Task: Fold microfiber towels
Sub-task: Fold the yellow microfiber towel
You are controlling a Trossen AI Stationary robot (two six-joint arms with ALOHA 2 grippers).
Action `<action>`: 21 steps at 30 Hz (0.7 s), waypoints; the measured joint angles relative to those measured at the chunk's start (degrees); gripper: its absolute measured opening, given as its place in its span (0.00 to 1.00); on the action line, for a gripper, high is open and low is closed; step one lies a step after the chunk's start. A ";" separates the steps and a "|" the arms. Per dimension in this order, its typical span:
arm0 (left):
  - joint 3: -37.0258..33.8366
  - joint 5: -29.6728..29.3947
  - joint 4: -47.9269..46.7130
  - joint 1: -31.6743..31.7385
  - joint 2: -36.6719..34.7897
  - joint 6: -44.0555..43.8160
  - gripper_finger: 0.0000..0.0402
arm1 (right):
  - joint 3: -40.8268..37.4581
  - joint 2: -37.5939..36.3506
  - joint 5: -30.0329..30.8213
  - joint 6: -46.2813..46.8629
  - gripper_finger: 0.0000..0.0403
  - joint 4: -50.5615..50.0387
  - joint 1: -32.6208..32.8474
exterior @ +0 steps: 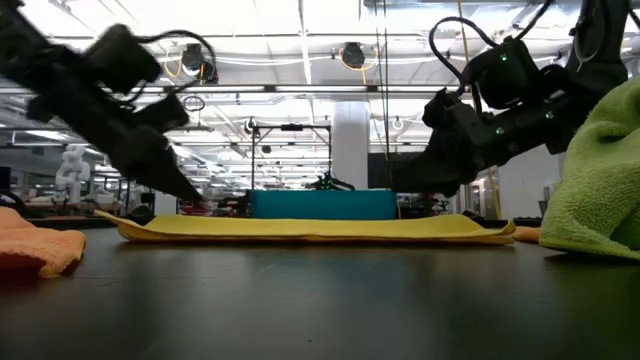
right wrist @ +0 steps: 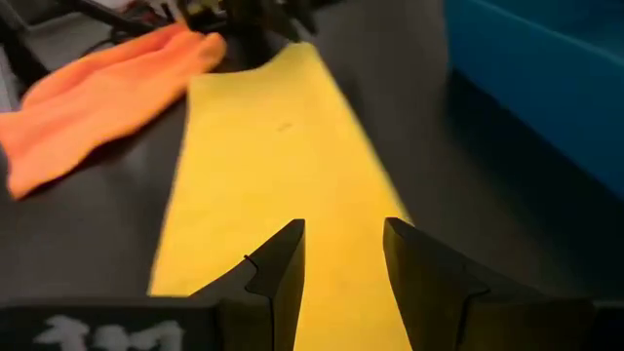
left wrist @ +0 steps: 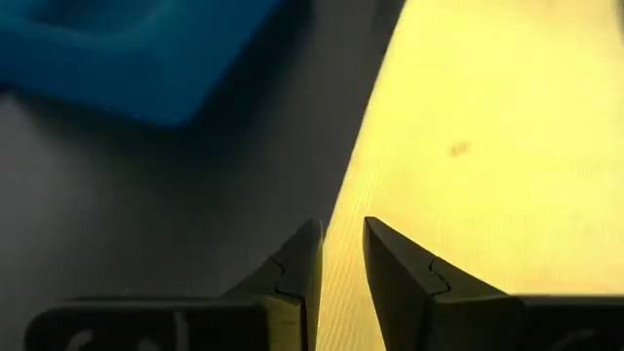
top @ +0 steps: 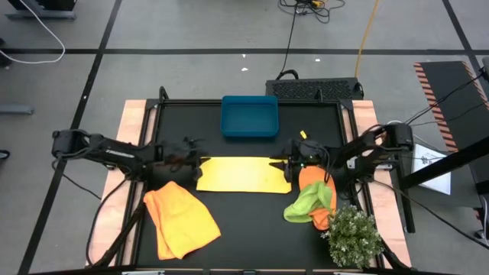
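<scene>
The pale yellow microfiber towel (top: 243, 174) lies flat in the middle of the high view as a long strip, looking already folded once, just below the teal rectangular plastic tray (top: 249, 116) at upper centre. The left gripper (top: 192, 162) sits at the strip's left end and the right gripper (top: 288, 164) at its right end, which I judge suits taking hold of opposite ends so the strip can be folded again. The left wrist view shows the left gripper's fingers (left wrist: 292, 273) parted only narrowly, straddling the towel's long edge with nothing visibly between them; the right wrist view shows the right gripper's fingers (right wrist: 278, 268) set wider above the cloth, also grasping nothing. The low view adds what the overhead one cannot: the strip rests on the black table (exterior: 320, 300) in doubled layers with its edges slightly lifted, and both arms reach down to its ends. At lower left of the high view a rumpled orange towel (top: 179, 219) waits; at lower right a lime green towel (top: 307, 202) is heaped on a second orange towel (top: 315, 182) beside the small bushy green plant (top: 353, 235), so three cloths seem still unfolded.
</scene>
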 joint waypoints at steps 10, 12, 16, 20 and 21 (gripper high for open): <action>13.06 16.74 -16.05 5.68 0.58 8.91 0.27 | 4.22 -8.92 -4.63 -3.64 0.33 -23.87 -8.38; 13.16 17.48 -16.20 5.73 0.53 9.11 0.32 | 6.82 -9.02 -4.72 -4.90 0.33 -32.83 -9.79; 13.19 17.58 -16.21 5.73 0.81 8.45 0.42 | 9.71 -8.98 -9.06 -6.30 0.35 -42.12 -11.77; 13.19 17.66 -15.93 5.20 0.81 7.76 0.48 | 9.79 -9.00 -17.26 -4.26 0.40 -42.33 -14.06; 13.19 17.67 -15.56 5.03 0.81 7.65 0.49 | 9.81 -9.00 -17.95 -4.11 0.41 -42.77 -14.54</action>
